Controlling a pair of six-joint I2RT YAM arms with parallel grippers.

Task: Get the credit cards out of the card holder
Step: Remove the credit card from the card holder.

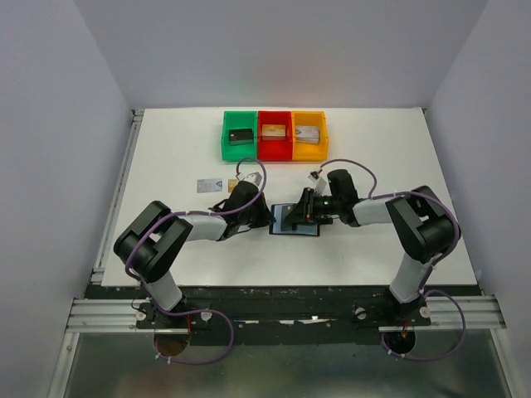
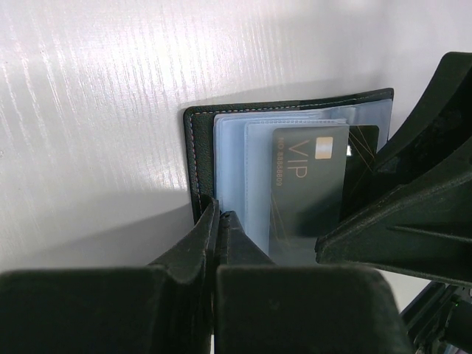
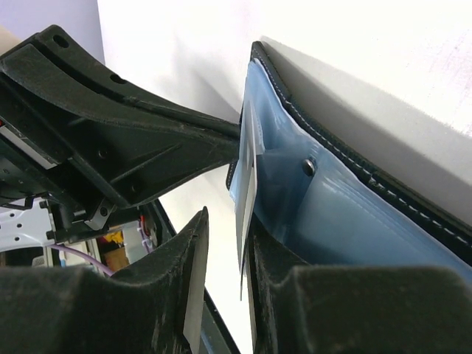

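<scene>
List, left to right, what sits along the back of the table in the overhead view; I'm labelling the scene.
Green bin → red bin → yellow bin, set side by side and touching, each holding bank cards.

Black-and-grey arms [image 1: 187, 228] (purple cables [image 1: 207, 332] trailing).

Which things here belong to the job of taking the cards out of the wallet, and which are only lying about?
Belonging to the job:
- wallet, open on the table
- black VIP card, in a wallet sleeve
- two cards lying left of the arms
- left gripper and right gripper, both at the wallet

Only lying about:
- green bin, red bin, yellow bin, each holding bank cards
</scene>
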